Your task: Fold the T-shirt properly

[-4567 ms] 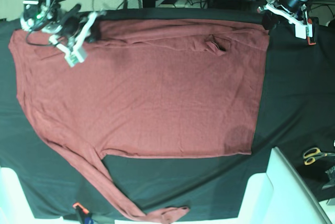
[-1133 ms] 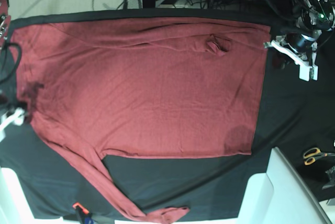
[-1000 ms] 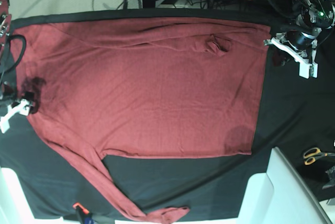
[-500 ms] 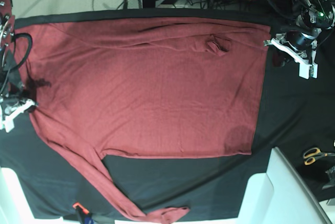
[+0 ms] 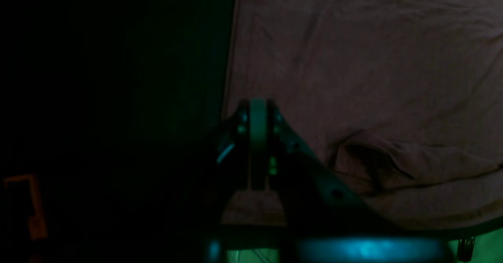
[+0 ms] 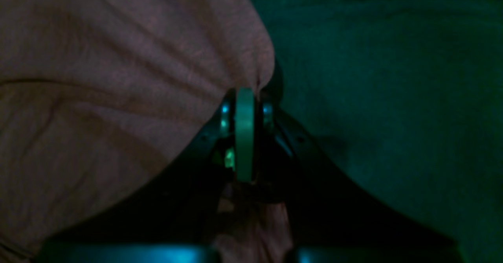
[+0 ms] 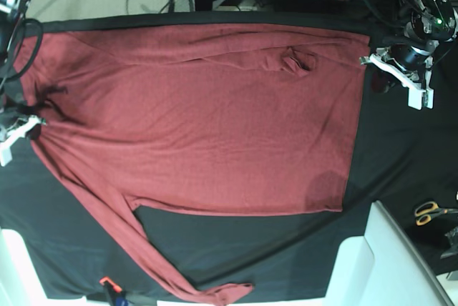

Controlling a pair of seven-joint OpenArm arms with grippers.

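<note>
Right fingers (image 6: 244,98) pinched together on the edge of the T-shirt (image 7: 200,120); red fabric bunches into radiating creases at the tips in the right wrist view, and a bit of cloth shows below, between the finger bases. In the base view the right fingers (image 7: 21,129) sit at the shirt's left edge, about mid-height, cloth pulled into a dark pucker there.

Left fingers (image 5: 257,109) closed, nothing between them. In the left wrist view they sit right at the shirt's side hem, tips over the line where red cloth meets the black cloth; contact with the fabric can't be told. In the base view the left fingers (image 7: 404,81) are just beside the shirt's upper right corner, over the black cloth (image 7: 401,163).

T-shirt lies spread flat on the surface, covering most of the black cloth. One long sleeve (image 7: 154,249) trails from the shirt's lower left toward the bottom edge, cuff crumpled at the end. A small folded lump (image 7: 297,61) sits on the shirt near its upper right, with a long ridge running left from it.

Scissors (image 7: 429,211) with yellow handles well right of the shirt, about level with its lower right corner. White object (image 7: 372,263) below the shirt's lower right. Small orange item (image 7: 107,282) just left of the sleeve cuff.
</note>
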